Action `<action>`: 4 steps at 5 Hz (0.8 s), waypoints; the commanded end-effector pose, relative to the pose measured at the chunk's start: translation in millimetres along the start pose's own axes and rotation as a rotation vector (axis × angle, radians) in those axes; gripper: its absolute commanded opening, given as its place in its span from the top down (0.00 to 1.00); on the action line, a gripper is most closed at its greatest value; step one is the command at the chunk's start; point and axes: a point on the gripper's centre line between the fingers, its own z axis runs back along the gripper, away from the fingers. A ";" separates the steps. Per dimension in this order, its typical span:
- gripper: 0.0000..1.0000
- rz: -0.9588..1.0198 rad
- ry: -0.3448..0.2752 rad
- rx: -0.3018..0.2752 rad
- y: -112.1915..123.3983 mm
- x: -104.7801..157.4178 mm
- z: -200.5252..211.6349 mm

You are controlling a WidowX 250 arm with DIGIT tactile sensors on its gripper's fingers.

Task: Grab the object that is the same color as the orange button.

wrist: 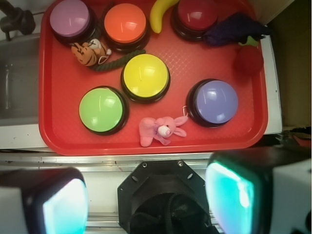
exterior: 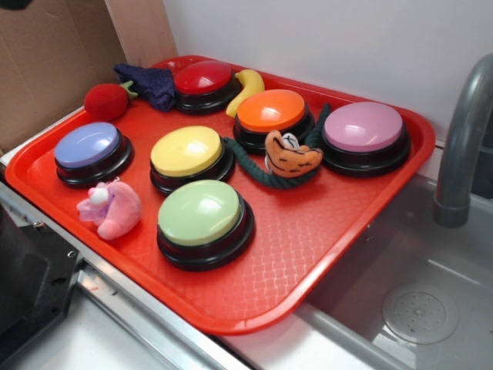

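A small orange plush tiger (exterior: 293, 155) (wrist: 89, 51) with black stripes lies on the red tray (exterior: 308, 254) (wrist: 53, 122), on a dark green rope, right in front of the orange button (exterior: 272, 112) (wrist: 125, 24). In the wrist view my gripper (wrist: 146, 200) hovers high above the tray's near edge, over the black robot base. Its two pads (wrist: 66, 207) stand wide apart with nothing between them. The gripper does not show in the exterior view.
Yellow (exterior: 187, 152), green (exterior: 201, 213), blue-purple (exterior: 88, 146), pink (exterior: 363, 127) and red (exterior: 202, 78) buttons share the tray. A pink plush animal (exterior: 114, 210), a banana (exterior: 247, 88), a red strawberry toy (exterior: 107, 101) and a dark purple plush (exterior: 149, 82) lie there too. A sink with a grey faucet (exterior: 462, 139) is beside it.
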 end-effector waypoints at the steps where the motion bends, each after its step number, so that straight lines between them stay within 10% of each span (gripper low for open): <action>1: 0.00 0.000 0.000 0.000 0.0 0.0 0.0; 4: 0.00 -0.047 -0.070 0.000 -36.9 79.6 -84.6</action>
